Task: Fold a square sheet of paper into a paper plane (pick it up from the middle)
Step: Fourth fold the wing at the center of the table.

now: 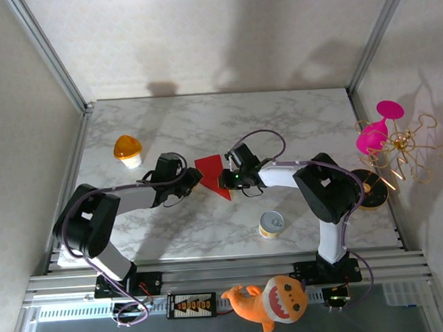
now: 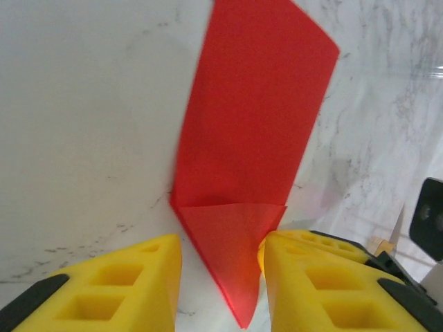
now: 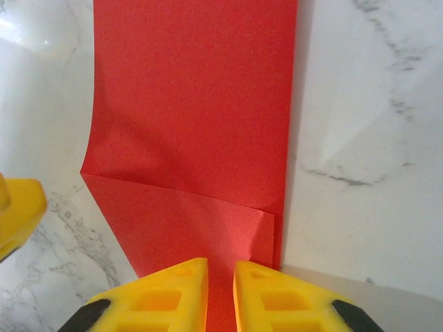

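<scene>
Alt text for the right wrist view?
Folded red paper lies on the white marble table, a creased flap at its near end. The right gripper sits over that near edge, yellow fingers nearly together.

The far strip of the desk (image 1: 226, 117) lies bare from wall to wall, and this is the widest room for a pass. At the middle, the left gripper (image 1: 196, 181) and right gripper (image 1: 222, 182) face each other across the red paper (image 1: 210, 169), with barely any passage between them. Bare desk also lies near the front, between the two arms. An orange-lidded cup (image 1: 128, 150) stands just beyond the left arm. A yellow tin (image 1: 271, 225) sits close beside the right arm. A pink glass (image 1: 377, 130) and a gold wire stand (image 1: 405, 155) crowd the right edge. An orange shark plush (image 1: 271, 300) lies on the near rail between the bases.
</scene>
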